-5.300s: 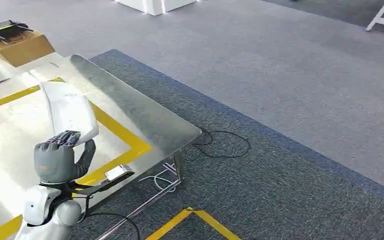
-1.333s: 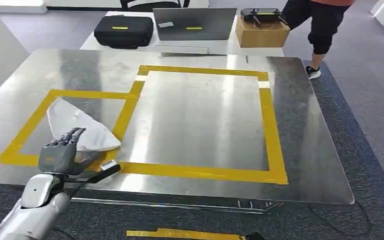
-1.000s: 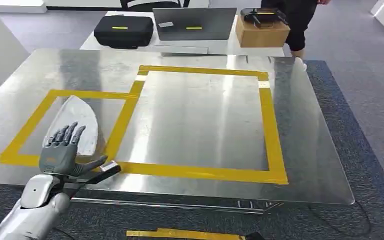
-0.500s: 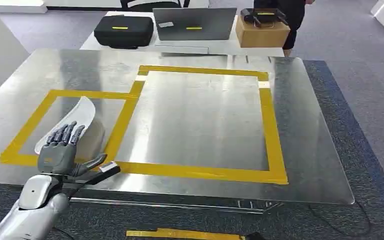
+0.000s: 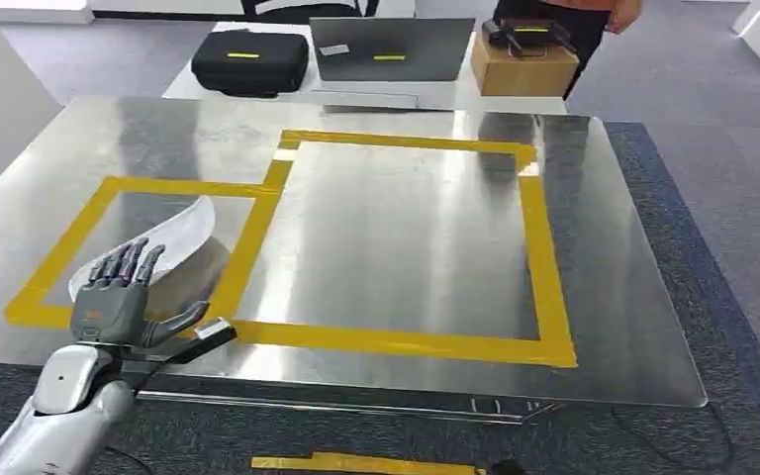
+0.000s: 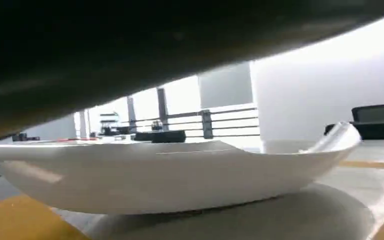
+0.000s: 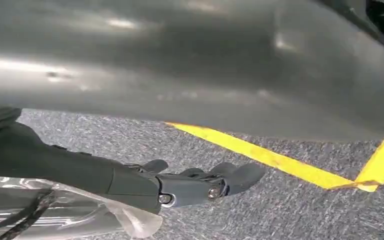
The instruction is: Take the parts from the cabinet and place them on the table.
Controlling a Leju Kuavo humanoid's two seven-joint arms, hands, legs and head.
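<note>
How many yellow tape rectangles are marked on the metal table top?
2. A small yellow tape rectangle is at the table's left, around the curved white plastic part near the left hand. A large yellow tape rectangle adjoins it, toward the right.

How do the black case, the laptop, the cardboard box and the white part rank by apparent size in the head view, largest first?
1. White part, though it lies nearest the camera.
2. Laptop.
3. Black case, close to the laptop; unsure.
4. Cardboard box.
</note>
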